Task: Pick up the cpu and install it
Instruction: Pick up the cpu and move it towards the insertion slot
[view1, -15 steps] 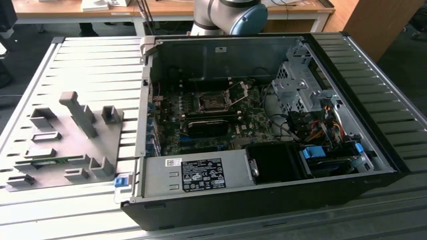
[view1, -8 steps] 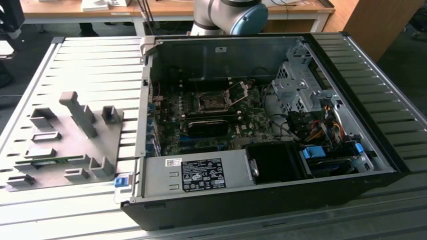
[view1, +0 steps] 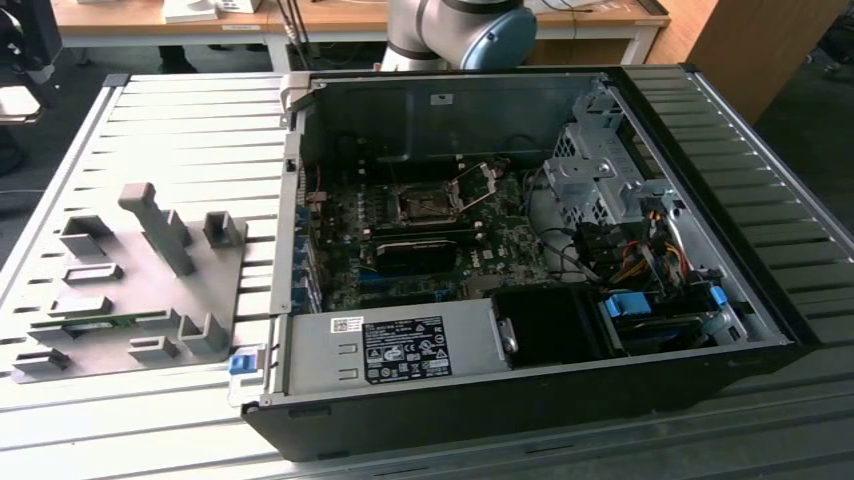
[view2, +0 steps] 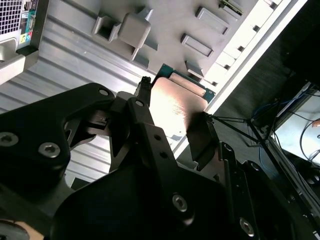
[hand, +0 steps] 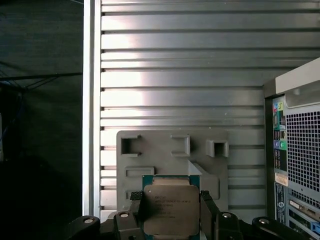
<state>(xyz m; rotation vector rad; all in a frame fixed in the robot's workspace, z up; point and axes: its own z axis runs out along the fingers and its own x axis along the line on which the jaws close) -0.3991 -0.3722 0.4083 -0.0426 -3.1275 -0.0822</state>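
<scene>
Gripper (view2: 175, 100) pinches the cpu (view2: 177, 107) by two opposite edges in the second wrist view, the chip apparently lifted off the grey holder plate (view2: 165, 22); the first wrist view shows the same clamp, cpu (hand: 170, 212) above the plate and beside the computer case (hand: 300, 150); in the exterior view the motherboard socket (view1: 430, 205) lies bare, its frame (view1: 481, 175) raised. Pick-up looks done; seating would call for level, square alignment

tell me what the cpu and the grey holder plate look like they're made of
cpu: metal lid, silvery-grey with a soft brushed sheen, sitting on a thin green board edge, likely circuit laminate. holder plate: flat, uniform matte grey with blocky moulded pockets, so probably plastic, perhaps printed; painted metal can't be ruled out.
</scene>
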